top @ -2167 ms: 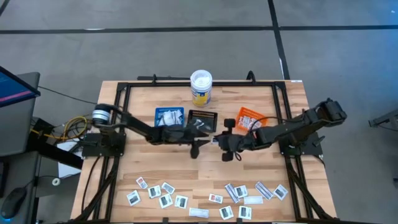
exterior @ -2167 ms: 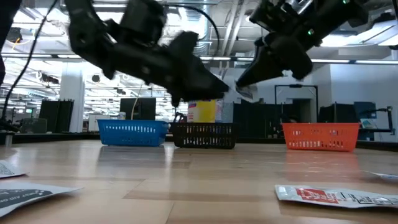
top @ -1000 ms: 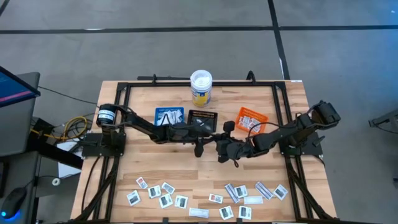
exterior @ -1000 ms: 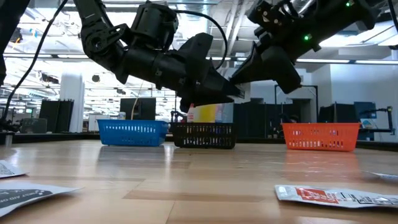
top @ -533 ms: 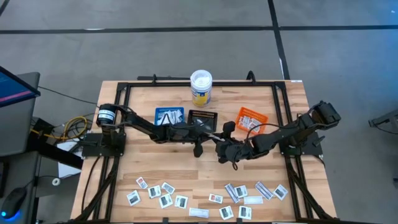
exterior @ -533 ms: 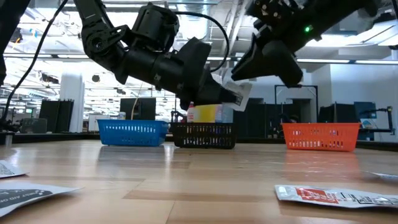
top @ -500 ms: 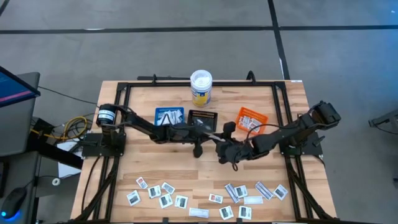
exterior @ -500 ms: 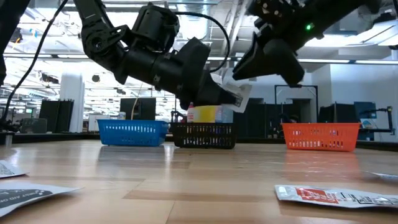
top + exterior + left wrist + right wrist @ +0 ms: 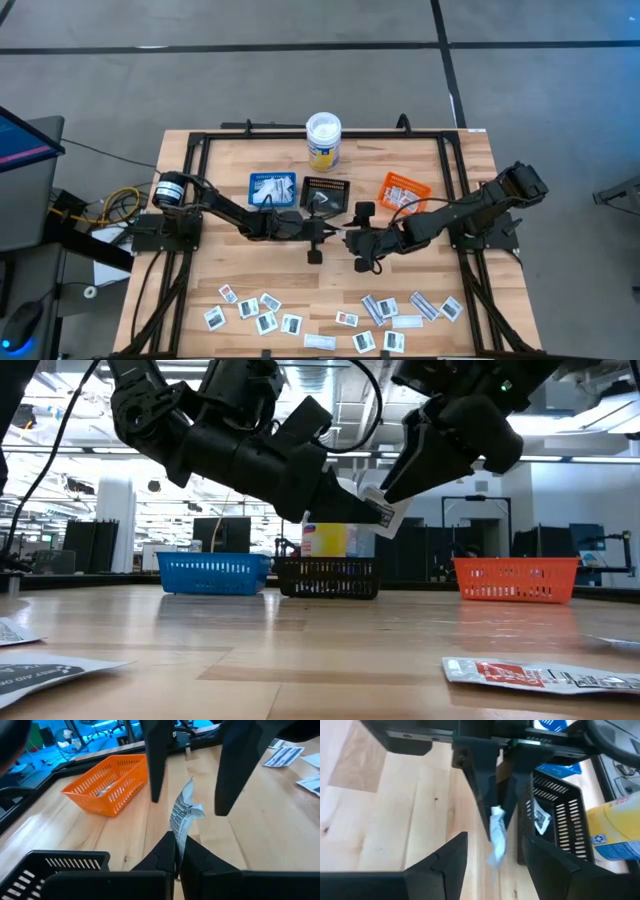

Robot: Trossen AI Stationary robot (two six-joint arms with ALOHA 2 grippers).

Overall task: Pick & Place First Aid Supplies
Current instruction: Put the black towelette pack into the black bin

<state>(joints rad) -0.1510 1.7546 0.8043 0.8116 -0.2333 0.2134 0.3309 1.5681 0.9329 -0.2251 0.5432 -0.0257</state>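
**Left wrist view: packet passed across, black tray lies behind my left pincer**

Left wrist view shows my left gripper (image 9: 177, 851) pinched tight on the bottom edge of one crumpled white packet (image 9: 183, 814). Packet stands on edge, long axis running straight out from my fingertips toward the other arm.

My right gripper (image 9: 187, 767) faces me head-on, fingers spread wide on either side of the packet's far end, not touching it. So the packet is mine alone now, held in the air above the table's middle.

High view: the two grippers meet nose to nose, left gripper (image 9: 318, 231) just beside right gripper (image 9: 352, 238), a little in front of the black tray (image 9: 325, 190). Blue tray (image 9: 272, 187) sits beside it on my left side; orange tray (image 9: 403, 191) on the right arm's side.

Low view confirms the packet (image 9: 383, 512) hangs well above the wood, off my left fingertips.

Judgement: the relation that matters is packet to tray. My left arm is the nearer to the black and blue trays, and they lie back behind the grip, toward the yellow-labelled tub (image 9: 323, 140). Which tray this packet belongs in, I cannot tell.

Loose packets (image 9: 265, 312) wait along the table's near edge.
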